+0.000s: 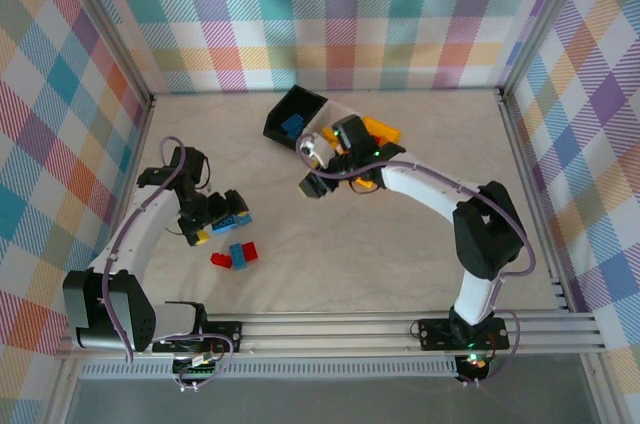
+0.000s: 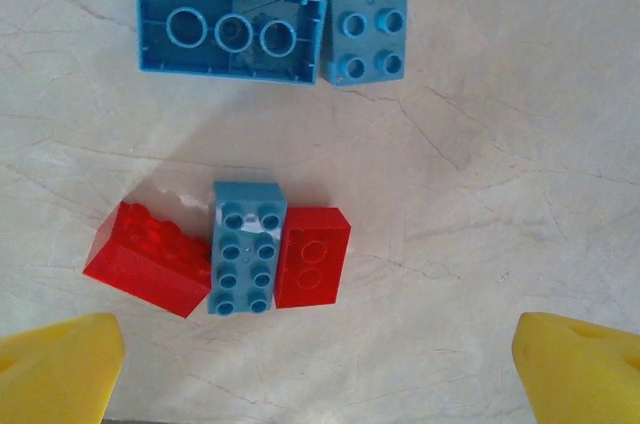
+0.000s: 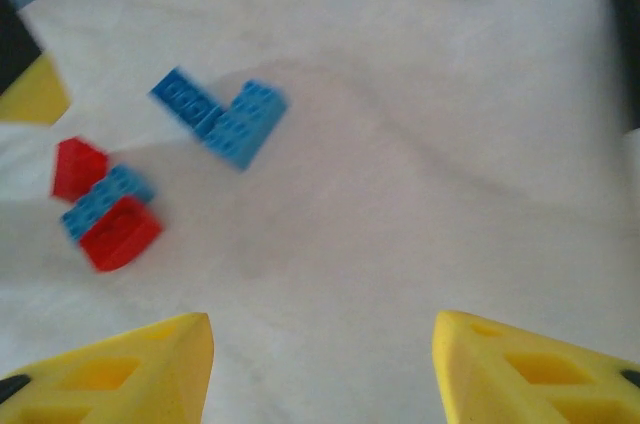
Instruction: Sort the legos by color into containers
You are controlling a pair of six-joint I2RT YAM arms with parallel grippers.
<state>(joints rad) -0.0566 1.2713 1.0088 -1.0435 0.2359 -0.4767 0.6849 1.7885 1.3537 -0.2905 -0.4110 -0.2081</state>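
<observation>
Left wrist view showed the left gripper [image 2: 320, 372] spread wide, empty, over a blue brick [image 2: 243, 249] flanked by two red bricks [image 2: 150, 257] on the table [image 2: 480, 194], likely aligned for picking; right gripper [image 3: 322, 344] parted, empty.

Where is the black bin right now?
In the overhead view, the black bin sits at the far middle of the table, with blue bricks inside it, just left of where the right arm reaches.

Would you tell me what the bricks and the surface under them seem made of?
The blue brick and red brick look like glossy moulded plastic: crisp studs, small highlights. The surface looks matte, creased, perhaps cloth or paper.
</observation>
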